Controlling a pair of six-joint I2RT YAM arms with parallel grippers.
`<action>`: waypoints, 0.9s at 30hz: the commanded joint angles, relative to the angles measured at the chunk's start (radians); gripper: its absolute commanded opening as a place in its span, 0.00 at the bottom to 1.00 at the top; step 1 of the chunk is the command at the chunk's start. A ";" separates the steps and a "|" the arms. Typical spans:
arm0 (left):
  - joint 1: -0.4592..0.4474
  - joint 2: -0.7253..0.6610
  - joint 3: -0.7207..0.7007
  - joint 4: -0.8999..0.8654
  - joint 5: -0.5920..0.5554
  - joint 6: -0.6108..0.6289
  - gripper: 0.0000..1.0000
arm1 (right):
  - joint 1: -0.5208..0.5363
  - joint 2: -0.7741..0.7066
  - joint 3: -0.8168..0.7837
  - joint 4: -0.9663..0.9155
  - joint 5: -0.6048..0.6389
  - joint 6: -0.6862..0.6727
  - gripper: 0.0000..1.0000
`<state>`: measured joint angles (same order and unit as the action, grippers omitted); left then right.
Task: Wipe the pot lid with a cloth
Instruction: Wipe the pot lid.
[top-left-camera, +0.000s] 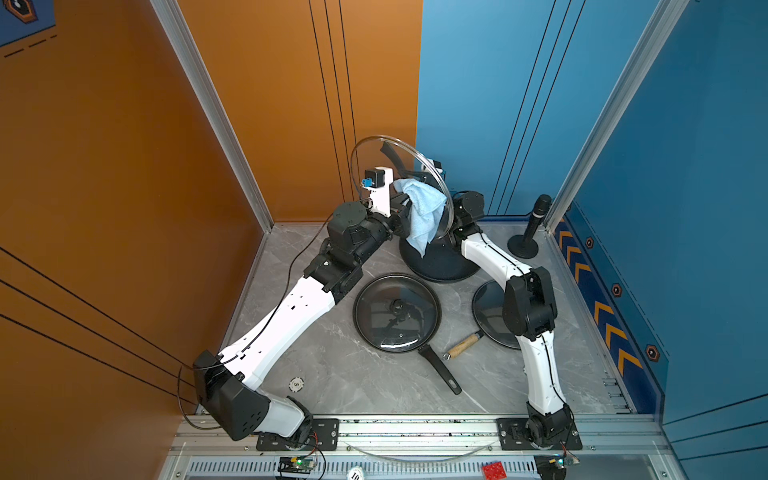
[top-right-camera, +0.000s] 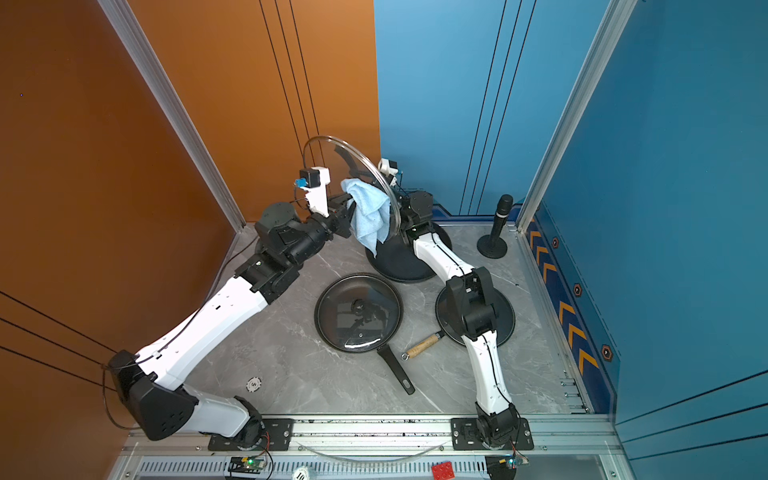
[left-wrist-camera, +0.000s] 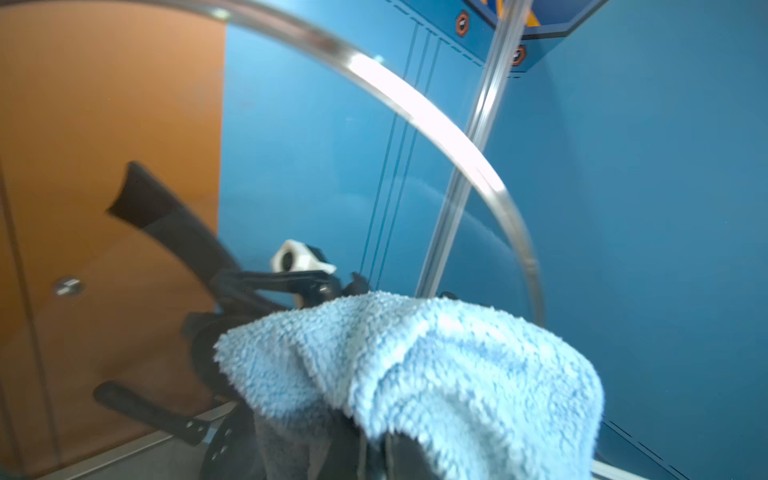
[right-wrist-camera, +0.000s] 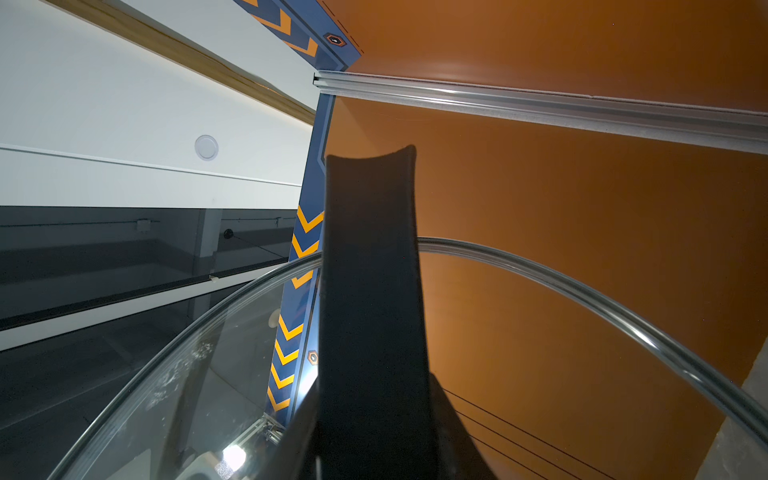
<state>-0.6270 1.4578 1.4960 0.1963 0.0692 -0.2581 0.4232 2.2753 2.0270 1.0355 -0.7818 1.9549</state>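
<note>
A clear glass pot lid (top-left-camera: 374, 153) (top-right-camera: 328, 156) with a metal rim is held upright above the back of the table. My right gripper (top-left-camera: 417, 172) (right-wrist-camera: 370, 457) is shut on the lid's black handle (right-wrist-camera: 370, 270), on the far side of the glass. A light-blue cloth (top-left-camera: 424, 212) (top-right-camera: 368, 214) (left-wrist-camera: 436, 365) hangs from my left gripper (top-left-camera: 401, 203) (left-wrist-camera: 374, 451), which is shut on it. The cloth bunches against the lower part of the lid's near face (left-wrist-camera: 332, 166) and covers the left jaws.
Below the lid lies a dark pan (top-left-camera: 440, 266). A black frying pan with its own glass lid (top-left-camera: 397, 311) sits mid-table. A wooden-handled pan (top-left-camera: 463, 345) is at the right, and a black microphone stand (top-left-camera: 528, 237) at the back right. A poker chip (top-left-camera: 296, 384) lies near the front.
</note>
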 joint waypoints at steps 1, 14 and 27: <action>-0.037 0.091 0.021 -0.027 0.129 -0.006 0.00 | 0.013 -0.028 0.105 0.069 0.044 0.041 0.04; 0.061 0.114 -0.176 -0.138 0.017 -0.076 0.00 | -0.009 -0.154 -0.041 0.128 0.036 0.039 0.04; 0.269 0.176 -0.031 -0.208 -0.220 -0.070 0.00 | -0.022 -0.259 -0.183 0.143 0.002 0.025 0.03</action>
<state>-0.3748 1.6310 1.4242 0.0128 -0.0013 -0.3336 0.4015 2.1380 1.8374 1.0325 -0.7811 1.9450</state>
